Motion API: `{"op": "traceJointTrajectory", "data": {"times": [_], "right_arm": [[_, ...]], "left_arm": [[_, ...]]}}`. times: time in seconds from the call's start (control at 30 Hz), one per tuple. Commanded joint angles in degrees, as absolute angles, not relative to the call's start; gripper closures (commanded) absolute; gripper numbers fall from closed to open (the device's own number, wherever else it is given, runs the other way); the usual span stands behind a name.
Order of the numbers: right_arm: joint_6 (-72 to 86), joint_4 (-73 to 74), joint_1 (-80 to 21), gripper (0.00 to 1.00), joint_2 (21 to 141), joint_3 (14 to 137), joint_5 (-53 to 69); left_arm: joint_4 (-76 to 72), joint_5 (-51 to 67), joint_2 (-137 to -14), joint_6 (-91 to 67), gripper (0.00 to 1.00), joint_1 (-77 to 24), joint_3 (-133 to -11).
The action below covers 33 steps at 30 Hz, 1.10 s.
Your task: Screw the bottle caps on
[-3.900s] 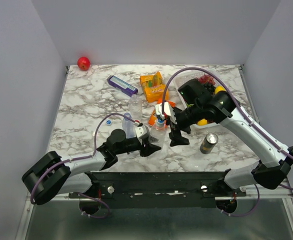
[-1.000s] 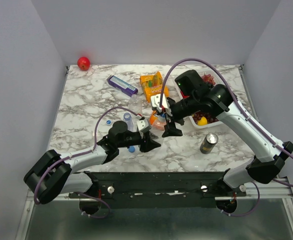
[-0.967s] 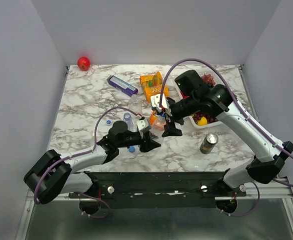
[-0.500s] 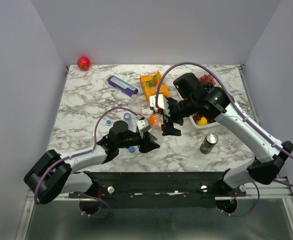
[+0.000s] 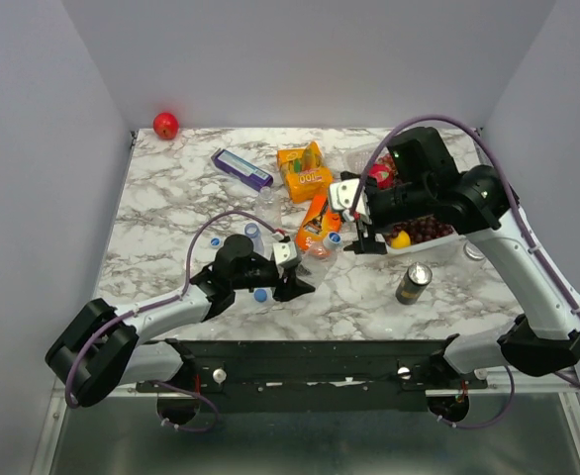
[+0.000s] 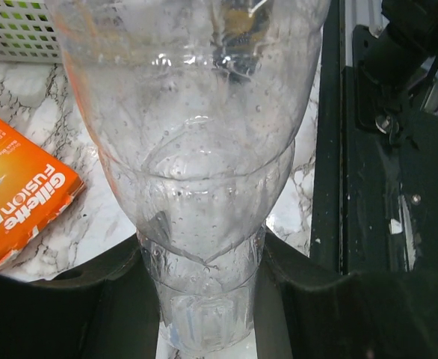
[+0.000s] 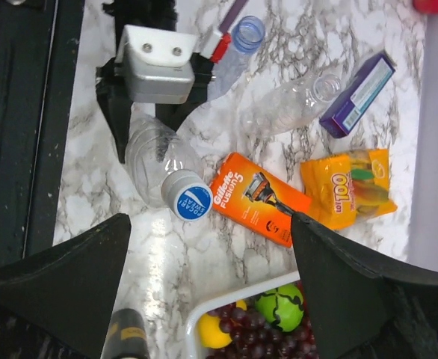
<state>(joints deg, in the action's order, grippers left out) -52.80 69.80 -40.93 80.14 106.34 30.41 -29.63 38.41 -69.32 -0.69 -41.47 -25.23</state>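
Note:
My left gripper (image 5: 297,282) is shut on the base of a clear bottle (image 5: 315,253), which fills the left wrist view (image 6: 200,187) between the dark fingers (image 6: 69,299). The bottle leans toward the right arm, and a white-and-blue cap (image 5: 333,239) sits on its neck, also seen in the right wrist view (image 7: 187,202). My right gripper (image 5: 364,240) is open and empty, raised just right of the cap (image 7: 210,224). A second bottle (image 5: 253,237) without a cap stands by the left wrist. A third bottle (image 5: 267,203) lies behind it. Loose blue caps (image 5: 260,294) (image 5: 215,240) lie on the marble.
An orange razor pack (image 5: 315,213), yellow snack bag (image 5: 303,170) and purple box (image 5: 241,167) lie behind the bottles. A white tray (image 5: 409,249) of fruit sits under the right arm. A dark can (image 5: 413,283) stands in front of it. A red ball (image 5: 165,125) is at the far left corner.
My right gripper has let go of the bottle top and moved right and back. The cap now shows on the bottle's neck. The left gripper still holds the bottle.

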Motion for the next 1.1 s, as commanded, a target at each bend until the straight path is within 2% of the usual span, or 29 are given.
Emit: {"op": "traceJointTrajectory", "data": {"times": [0.0,0.2,0.43,0.7,0.9,0.93,1.0,1.07], "right_arm": [[-68.37,78.74,-41.57,0.07,79.45,103.8,34.63],[-73.3,81.65,-42.45,0.13,79.89,101.69,36.04],[-75.58,84.2,-42.36,0.28,81.56,101.25,36.56],[-76.03,85.6,-42.36,0.39,83.14,100.28,37.7],[-73.31,87.36,-42.36,0.58,85.69,102.74,37.88],[-71.47,87.28,-42.36,0.65,85.87,103.01,37.79],[-67.79,87.1,-42.28,0.74,87.53,103.62,37.27],[-57.78,87.36,-41.75,0.88,89.99,106.51,38.66]], "left_arm": [[-23.47,42.01,-68.38,8.34,1.0,-41.48,-28.39],[-23.55,42.01,-68.64,9.23,1.0,-41.4,-29.09],[-23.47,41.84,-69.17,11.07,1.0,-41.4,-30.14],[-24.08,41.66,-69.87,11.51,1.0,-41.48,-30.85],[-23.91,40.61,-70.14,11.87,1.0,-41.48,-30.85],[-24.6,40.08,-70.14,11.43,1.0,-41.48,-30.85],[-26.62,37.1,-69.87,9.68,1.0,-41.48,-29.97],[-32.15,32.29,-69.79,5.13,1.0,-41.75,-28.66]]}}
